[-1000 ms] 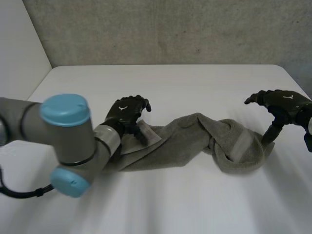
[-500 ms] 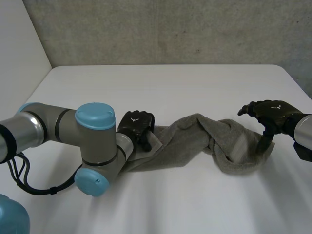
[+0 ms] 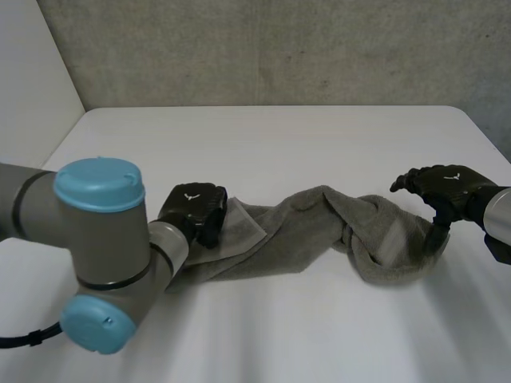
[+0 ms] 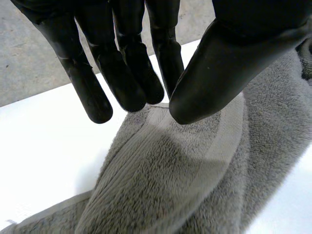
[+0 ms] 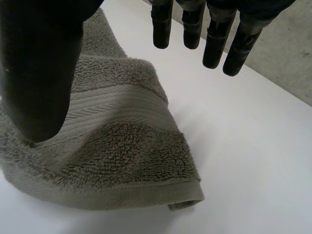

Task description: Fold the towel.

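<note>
A grey towel lies twisted into a long rope across the white table. My left hand is at its left end. In the left wrist view my left hand has its thumb closed against its fingertips, and the towel's banded edge lies below them. My right hand hovers over the bunched right end with its fingers spread. Seen from the right wrist, its thumb rests on the towel and its fingers stay straight and clear of the cloth.
The left arm's big elbow joint stands low over the table's near left. A grey wall runs behind the table's far edge. Bare white tabletop lies in front of and behind the towel.
My left hand has closed its fingers and thumb above the towel's left end and shifted slightly left. The left elbow has swung back and forth. My right hand has come in over the right end.
</note>
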Robot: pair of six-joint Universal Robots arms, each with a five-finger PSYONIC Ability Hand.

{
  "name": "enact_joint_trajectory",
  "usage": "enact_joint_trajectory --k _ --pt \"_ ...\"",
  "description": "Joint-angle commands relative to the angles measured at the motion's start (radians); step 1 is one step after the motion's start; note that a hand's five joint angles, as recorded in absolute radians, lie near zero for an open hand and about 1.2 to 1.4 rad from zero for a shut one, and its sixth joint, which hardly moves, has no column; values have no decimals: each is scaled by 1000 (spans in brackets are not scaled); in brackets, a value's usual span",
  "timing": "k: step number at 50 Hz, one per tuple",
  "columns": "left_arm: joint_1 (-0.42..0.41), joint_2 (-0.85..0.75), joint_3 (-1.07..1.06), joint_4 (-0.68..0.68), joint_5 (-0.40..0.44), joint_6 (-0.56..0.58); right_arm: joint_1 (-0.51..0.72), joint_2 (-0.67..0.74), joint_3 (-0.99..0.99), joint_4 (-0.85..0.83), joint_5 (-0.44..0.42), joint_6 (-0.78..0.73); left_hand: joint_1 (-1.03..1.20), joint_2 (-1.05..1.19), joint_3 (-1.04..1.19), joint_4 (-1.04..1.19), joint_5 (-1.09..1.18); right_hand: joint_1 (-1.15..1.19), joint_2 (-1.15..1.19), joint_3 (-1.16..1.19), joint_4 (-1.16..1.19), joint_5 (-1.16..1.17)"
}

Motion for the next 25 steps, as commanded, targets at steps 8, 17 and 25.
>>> enact_joint_trajectory --k 8,17,25 --pt "-26 -13 -60 136 8 -5 12 -1 10 18 3 -4 -985 -1005 -1013 -1017 -991 -57 -75 -64 -79 -55" --pt "-88 -122 69 184 -5 3 23 10 24 12 2 -15 -974 -993 -1001 -1005 -979 -57 -75 -64 -79 -55" --pt "-123 -248 201 172 -2 6 33 21 26 12 41 -52 -859 -878 -887 -891 -865 -60 -78 -67 -82 -58"
